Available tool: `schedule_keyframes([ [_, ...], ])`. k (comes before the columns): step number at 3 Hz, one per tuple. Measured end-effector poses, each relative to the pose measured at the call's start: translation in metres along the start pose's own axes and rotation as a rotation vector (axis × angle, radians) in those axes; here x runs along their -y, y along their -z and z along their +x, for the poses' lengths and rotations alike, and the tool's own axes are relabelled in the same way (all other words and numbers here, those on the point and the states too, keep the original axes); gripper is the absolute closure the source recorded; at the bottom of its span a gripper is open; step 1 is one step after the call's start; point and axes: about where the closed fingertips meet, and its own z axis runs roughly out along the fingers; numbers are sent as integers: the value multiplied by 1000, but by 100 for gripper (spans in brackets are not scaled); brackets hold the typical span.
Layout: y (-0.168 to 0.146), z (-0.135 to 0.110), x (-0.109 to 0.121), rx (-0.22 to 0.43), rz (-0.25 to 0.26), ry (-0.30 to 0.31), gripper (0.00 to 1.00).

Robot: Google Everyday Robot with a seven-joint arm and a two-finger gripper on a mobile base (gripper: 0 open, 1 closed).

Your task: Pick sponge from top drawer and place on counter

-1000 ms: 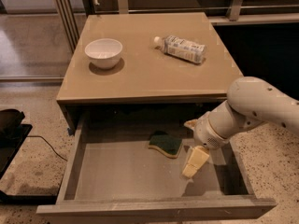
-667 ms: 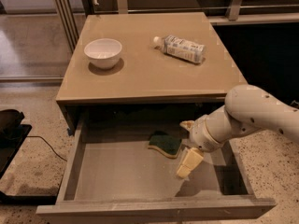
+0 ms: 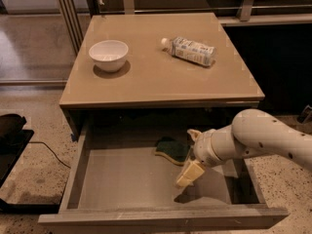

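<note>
The sponge (image 3: 171,150), dark green on top with a yellow edge, lies flat near the back of the open top drawer (image 3: 126,179), right of its middle. My gripper (image 3: 191,165), with cream-yellow fingers, reaches into the drawer from the right on a white arm. It sits just right of and in front of the sponge, partly overlapping its right end. The counter (image 3: 156,72) is the beige top above the drawer.
A white bowl (image 3: 108,55) stands on the counter at the left. A plastic bottle (image 3: 190,50) lies on its side at the counter's back right. A black object (image 3: 9,130) and a cable lie on the speckled floor to the left.
My gripper has moved left and down, closer to the sponge. The sponge, bowl and bottle have not moved.
</note>
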Motion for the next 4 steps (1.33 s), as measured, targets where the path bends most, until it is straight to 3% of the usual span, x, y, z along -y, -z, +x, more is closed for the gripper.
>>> schedule_keyframes([
  [3, -59, 16, 14, -1, 26, -56, 0],
  [4, -59, 16, 14, -1, 27, -56, 16],
])
